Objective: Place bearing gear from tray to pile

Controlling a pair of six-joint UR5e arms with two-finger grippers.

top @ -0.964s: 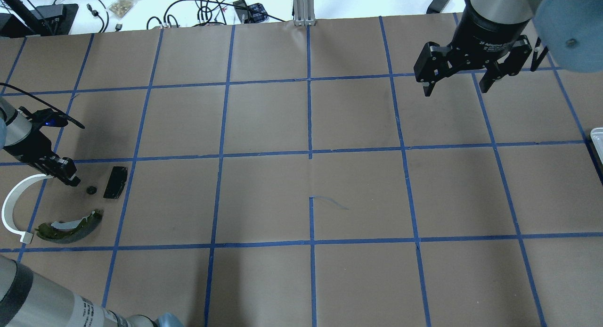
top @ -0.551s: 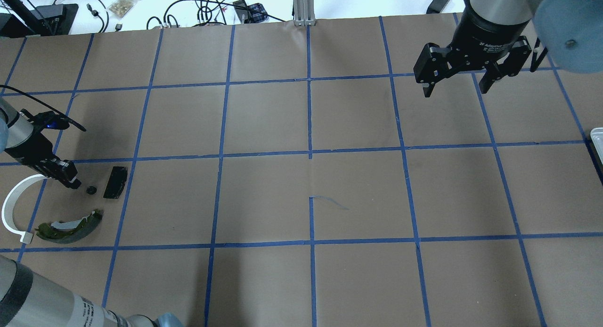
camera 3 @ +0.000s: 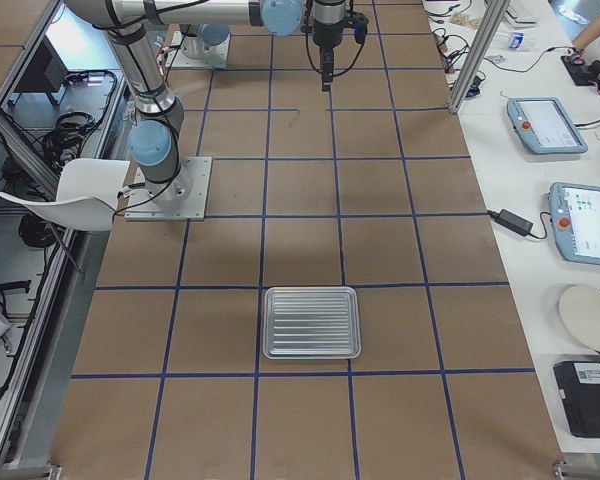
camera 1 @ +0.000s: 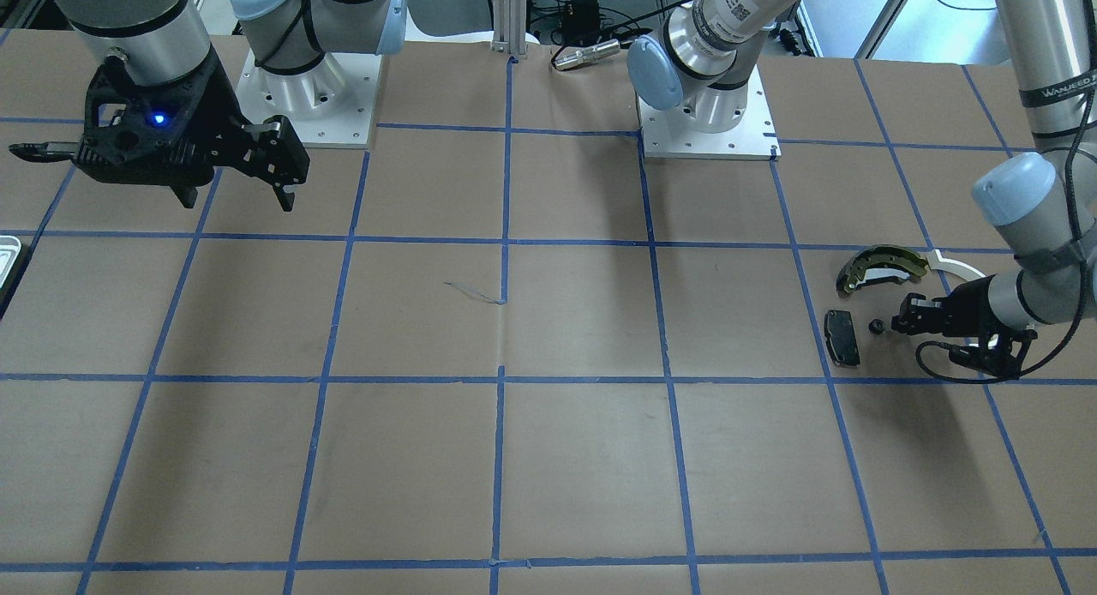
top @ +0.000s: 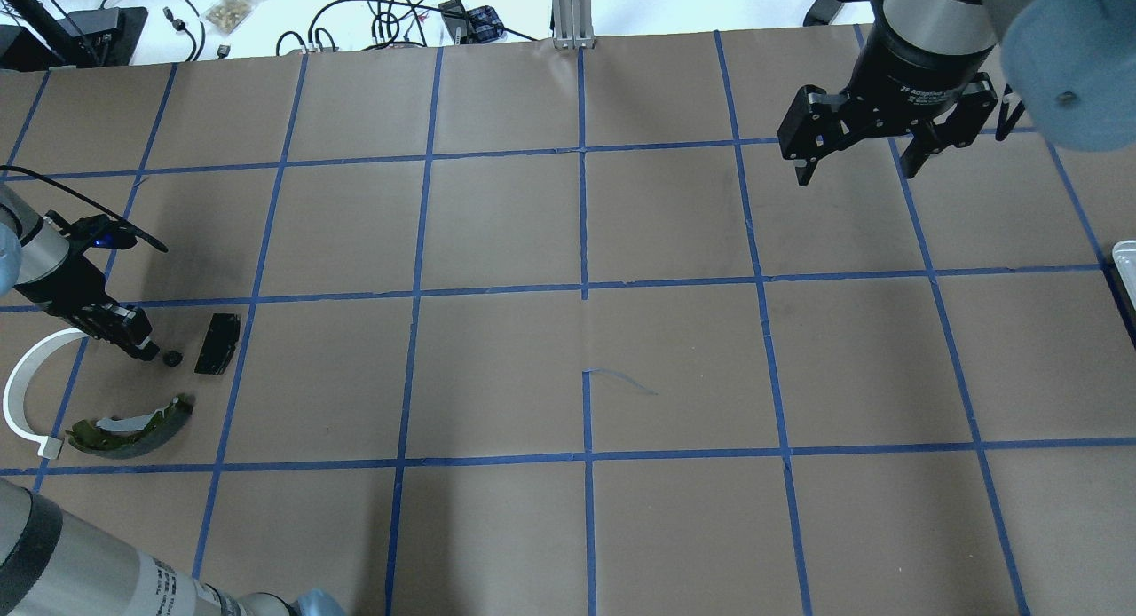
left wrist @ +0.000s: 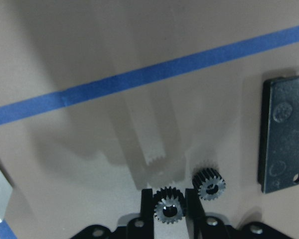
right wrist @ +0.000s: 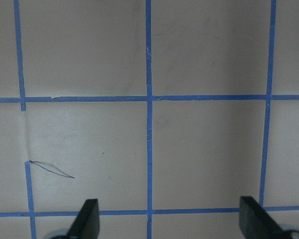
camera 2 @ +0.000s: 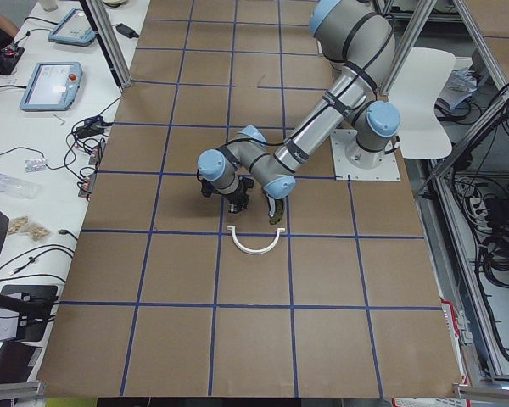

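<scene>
My left hand (left wrist: 169, 193) is down low over the table (top: 497, 376) at the pile (camera 1: 874, 273), because this is where the part belongs. Its two fingers are closed in on a small black bearing gear (left wrist: 169, 210), one against each toothed side, so I judge the gear clamped and not yet let go. The hand's shadow lies close ahead on the paper, so it is near the surface. I cannot tell whether the gear touches the table.

A second gear (left wrist: 210, 183) lies loose just beside my outer finger, close enough that opening wide could nudge it. Beyond it lies the black pad (left wrist: 284, 134), apart from both gears. The brake shoe (top: 133, 425) and the white half-ring (top: 22, 376) lie to the other side, near my wrist.

The tray (camera 3: 311, 323) sits at the far end of the table, well apart, with nothing showing in it. My right hand (top: 856, 168) hangs high over bare paper with its fingers spread wide and nothing between them, well away from the pile.
</scene>
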